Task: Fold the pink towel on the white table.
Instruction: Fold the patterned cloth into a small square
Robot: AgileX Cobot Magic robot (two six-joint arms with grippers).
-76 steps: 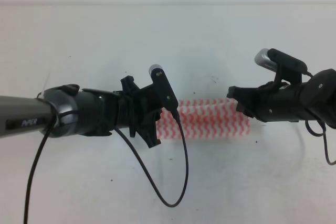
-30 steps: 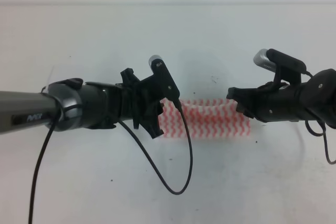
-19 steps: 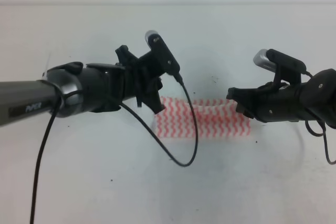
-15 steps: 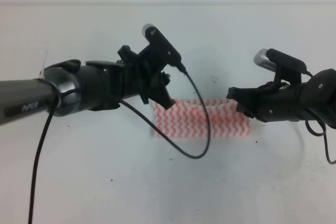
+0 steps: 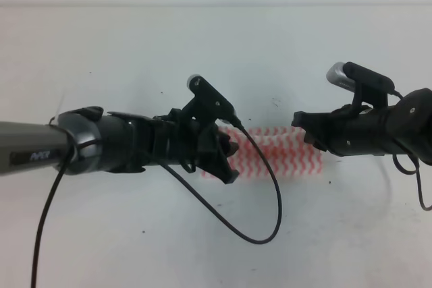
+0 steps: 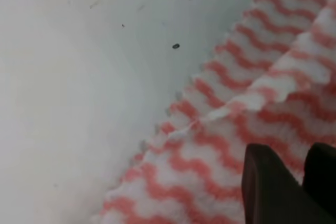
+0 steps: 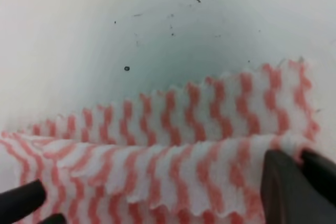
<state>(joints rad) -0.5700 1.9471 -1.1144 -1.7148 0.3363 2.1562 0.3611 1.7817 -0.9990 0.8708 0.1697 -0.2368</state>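
Pink towel [image 5: 273, 153] under both low, open claws.

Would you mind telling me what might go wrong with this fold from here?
The left gripper sits over the towel end beside a raised fold edge; it may catch only one layer. The right gripper is open over the towel's end; pulling could skew the layers, which are already offset. The dangling cable might drag across the towel.
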